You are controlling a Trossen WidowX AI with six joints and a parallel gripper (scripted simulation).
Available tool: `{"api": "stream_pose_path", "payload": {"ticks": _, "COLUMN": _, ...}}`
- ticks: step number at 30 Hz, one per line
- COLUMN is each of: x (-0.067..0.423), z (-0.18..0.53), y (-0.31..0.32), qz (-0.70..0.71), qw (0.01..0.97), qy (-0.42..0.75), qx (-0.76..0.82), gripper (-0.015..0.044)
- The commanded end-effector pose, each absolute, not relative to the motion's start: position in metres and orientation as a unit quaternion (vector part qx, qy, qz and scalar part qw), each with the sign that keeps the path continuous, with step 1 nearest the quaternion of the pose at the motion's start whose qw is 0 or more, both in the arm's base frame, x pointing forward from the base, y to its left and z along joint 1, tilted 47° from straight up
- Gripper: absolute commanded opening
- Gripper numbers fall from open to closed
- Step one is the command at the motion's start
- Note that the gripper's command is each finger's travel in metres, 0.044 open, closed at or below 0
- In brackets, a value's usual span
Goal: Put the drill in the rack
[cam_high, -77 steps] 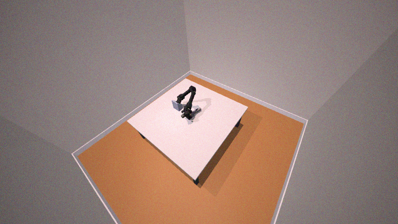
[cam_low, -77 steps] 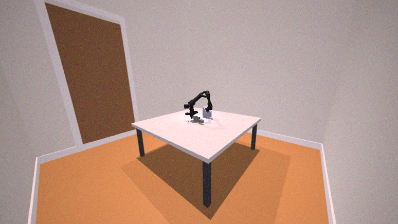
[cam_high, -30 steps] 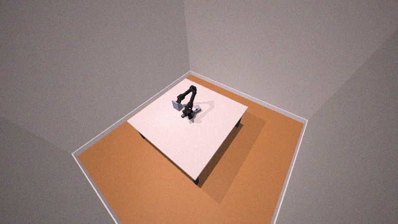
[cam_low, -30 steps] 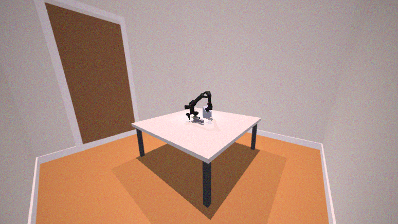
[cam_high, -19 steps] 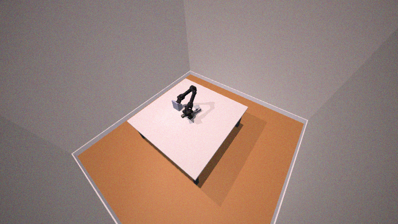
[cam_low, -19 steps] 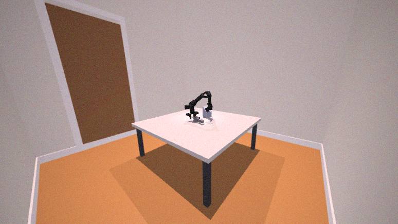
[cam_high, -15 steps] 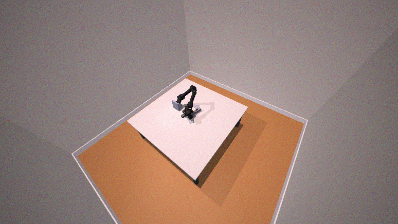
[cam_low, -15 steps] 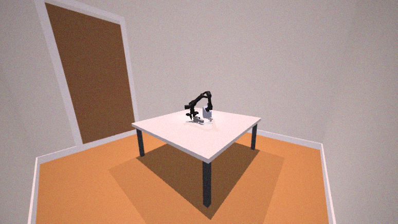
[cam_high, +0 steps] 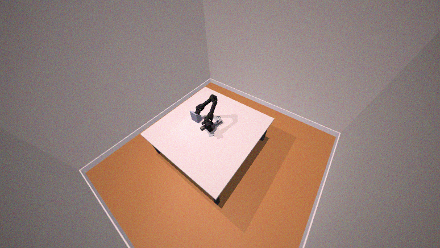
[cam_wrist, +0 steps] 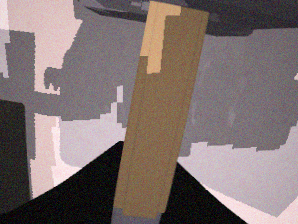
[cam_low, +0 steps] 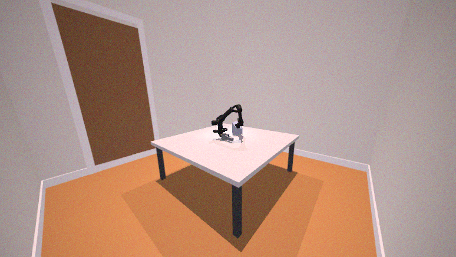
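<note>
My gripper [cam_wrist: 138, 153] is shut on a long tan bar [cam_wrist: 161, 110]. The black fingers press on its two sides, near its lower part in the wrist view. The bar slants slightly across the middle of that view and ends in a grey part [cam_wrist: 136, 219] at the bottom edge. I cannot tell whether the bar belongs to the drill or the key. A small grey fixture [cam_high: 218, 122] [cam_low: 227, 137] stands on the table beside the gripper. Drill, key and rack cannot be told apart in the top and exterior views.
The white table [cam_high: 196, 153] [cam_low: 229, 162] carries the arm [cam_high: 212, 106] [cam_low: 227, 114]. A pale blue-grey upright panel [cam_high: 195, 117] [cam_low: 236, 129] stands at the arm's base. In the wrist view a dark body [cam_wrist: 250, 17] crosses the top edge. Shadows fall over the pale surfaces below the gripper.
</note>
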State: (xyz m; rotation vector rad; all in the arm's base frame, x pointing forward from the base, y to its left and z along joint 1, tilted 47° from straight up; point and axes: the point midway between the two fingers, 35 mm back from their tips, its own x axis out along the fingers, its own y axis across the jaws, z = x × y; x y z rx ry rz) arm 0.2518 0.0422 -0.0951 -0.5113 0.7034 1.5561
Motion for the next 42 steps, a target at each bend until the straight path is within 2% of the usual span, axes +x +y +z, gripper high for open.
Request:
{"api": "stream_pose_path", "payload": {"ticks": 1, "x": 0.252, "z": -0.094, "y": 0.041, "qz": 0.679, "qw": 0.629, "qy": 0.306, "qx": -0.223, "gripper": 0.0000}}
{"api": "stream_pose_path", "payload": {"ticks": 42, "x": 0.250, "z": -0.119, "y": 0.010, "qz": 0.678, "qw": 0.629, "qy": 0.307, "qx": -0.224, "gripper": 0.0000}}
